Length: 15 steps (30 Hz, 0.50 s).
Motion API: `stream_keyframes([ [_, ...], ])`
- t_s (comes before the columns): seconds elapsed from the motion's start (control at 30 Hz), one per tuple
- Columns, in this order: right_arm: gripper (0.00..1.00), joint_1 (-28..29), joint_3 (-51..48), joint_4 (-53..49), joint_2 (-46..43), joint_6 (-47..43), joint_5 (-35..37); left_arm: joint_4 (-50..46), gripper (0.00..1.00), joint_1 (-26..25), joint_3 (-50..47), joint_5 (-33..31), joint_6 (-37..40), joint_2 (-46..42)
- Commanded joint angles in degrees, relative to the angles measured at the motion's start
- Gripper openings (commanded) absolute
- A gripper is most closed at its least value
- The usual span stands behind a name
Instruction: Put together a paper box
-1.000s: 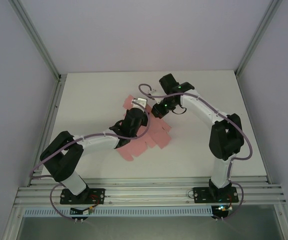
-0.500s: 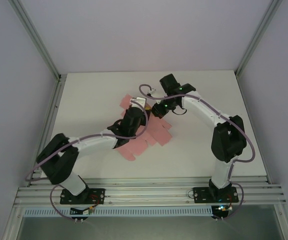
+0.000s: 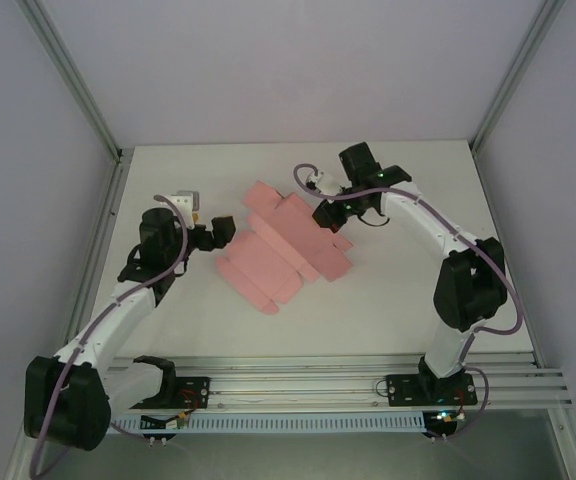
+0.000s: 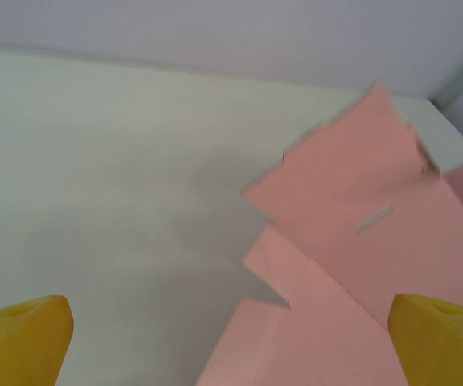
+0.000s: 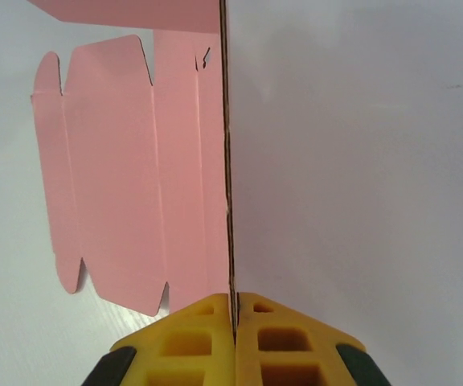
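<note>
Jaws of the right gripper are pressed tight together on one edge of the paper box. From the yellow fingers this edge runs up as a thin dark line. The rest of the card, a flat pink sheet with flaps and tabs, spreads to the left in the wrist view. Jaws of the left gripper are spread wide, with nothing between its yellow fingertips. From above, the paper box lies unfolded in the middle of the white table. The right gripper is at its far right edge and the left gripper is just beside its left side.
</note>
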Motion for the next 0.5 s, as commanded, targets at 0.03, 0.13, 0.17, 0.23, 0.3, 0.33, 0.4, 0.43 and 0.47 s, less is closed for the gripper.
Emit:
stream_keyframes([
  [0.03, 0.00, -0.7, 0.0, -2.7, -2.0, -4.8, -9.8, 2.4, 0.93, 4.1, -0.6, 21.8, -2.3, 3.6],
  [0.13, 0.00, -0.8, -0.9, -3.0, -2.8, -6.5, -12.2, 3.5, 0.80, 5.0, 1.1, 25.7, -2.3, 6.7],
  [0.17, 0.00, -0.8, -0.9, -3.0, -2.9, -6.6, -12.2, 4.1, 0.77, 5.1, 1.5, 27.1, -2.0, 7.4],
  [0.23, 0.00, -0.9, -0.8, -2.9, -3.1, -6.3, -12.6, 5.6, 0.75, 5.1, 1.7, 28.9, -1.8, 8.3],
  [0.3, 0.00, -1.1, -1.0, -2.3, -3.3, -5.9, -13.1, 5.3, 0.75, 5.1, 2.2, 28.1, -1.6, 9.0],
  [0.33, 0.00, -1.2, -1.0, -2.2, -3.4, -5.8, -13.7, 4.0, 0.74, 5.1, 2.6, 27.3, -1.3, 9.3],
  [0.4, 0.00, -1.4, -1.2, -1.5, -3.7, -5.3, -14.6, 4.4, 0.72, 5.1, 2.1, 28.0, -0.8, 9.4],
  [0.43, 0.00, -1.4, -1.2, -1.7, -3.6, -5.4, -14.7, 5.0, 0.72, 5.1, 1.6, 28.3, -0.6, 9.3],
  [0.47, 0.00, -1.4, -1.2, -2.0, -3.5, -5.6, -15.5, 5.8, 0.71, 5.1, 1.2, 28.3, -1.0, 9.3],
])
